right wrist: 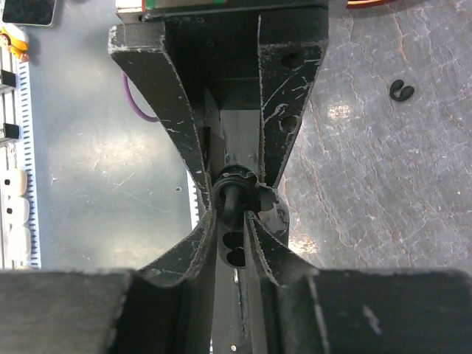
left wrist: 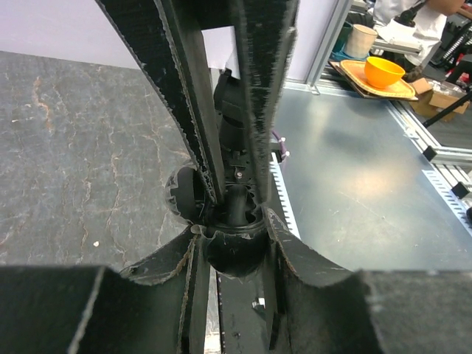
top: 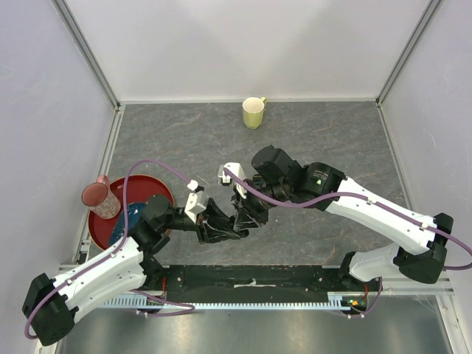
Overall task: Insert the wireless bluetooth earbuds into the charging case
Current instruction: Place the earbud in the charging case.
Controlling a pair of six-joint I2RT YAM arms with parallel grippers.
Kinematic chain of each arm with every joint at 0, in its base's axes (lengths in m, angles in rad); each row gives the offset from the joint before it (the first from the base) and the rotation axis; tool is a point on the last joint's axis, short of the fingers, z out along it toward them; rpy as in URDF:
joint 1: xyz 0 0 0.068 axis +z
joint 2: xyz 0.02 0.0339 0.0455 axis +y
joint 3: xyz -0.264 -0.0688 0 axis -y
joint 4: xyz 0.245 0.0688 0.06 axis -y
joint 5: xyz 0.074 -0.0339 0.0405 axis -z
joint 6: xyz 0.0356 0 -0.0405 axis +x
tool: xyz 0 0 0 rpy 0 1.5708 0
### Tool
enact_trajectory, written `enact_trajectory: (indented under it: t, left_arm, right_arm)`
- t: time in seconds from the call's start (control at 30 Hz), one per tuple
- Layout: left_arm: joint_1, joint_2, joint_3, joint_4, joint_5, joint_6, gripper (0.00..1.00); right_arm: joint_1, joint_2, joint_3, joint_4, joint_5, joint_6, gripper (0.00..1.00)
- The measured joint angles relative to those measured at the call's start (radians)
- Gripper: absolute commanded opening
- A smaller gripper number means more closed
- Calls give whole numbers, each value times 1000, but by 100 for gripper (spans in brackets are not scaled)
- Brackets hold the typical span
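My left gripper [left wrist: 232, 230] is shut on the charging case [left wrist: 234, 254], a small rounded black shell held open side up above the table's near edge. In the right wrist view the charging case [right wrist: 234, 247] shows two dark hollows. One black earbud [right wrist: 234, 198] stands at the case's upper hollow, stem between the tips of my right gripper [right wrist: 231, 214]. Those tips sit close on either side of it; contact is unclear. A second earbud [right wrist: 400, 90] lies on the grey table. From above, both grippers [top: 230, 221] meet tip to tip and hide the case.
A red plate [top: 97, 228] with a blue bowl [top: 125, 225] and a pink cup [top: 100, 196] sits at the left. A yellow mug [top: 254, 112] stands at the back. The black base rail [top: 251, 279] runs under the grippers.
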Motion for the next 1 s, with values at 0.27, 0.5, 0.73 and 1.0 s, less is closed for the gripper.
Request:
enact_trajectory:
  t: [0.27, 0.5, 0.73, 1.0]
  left_arm:
    - [1, -13, -2, 3, -31, -2, 2]
    - [1, -32, -2, 11, -67, -2, 2]
    - [-2, -41, -2, 13, -62, -2, 2]
    - [-2, -83, -6, 11, -92, -1, 2]
  right_arm:
    - [10, -14, 6, 9, 41, 6, 42]
    - [17, -62, 15, 34, 91, 29, 60]
    - [10, -165, 19, 138, 229, 67, 70]
    - [4, -232, 2, 215, 353, 126, 74]
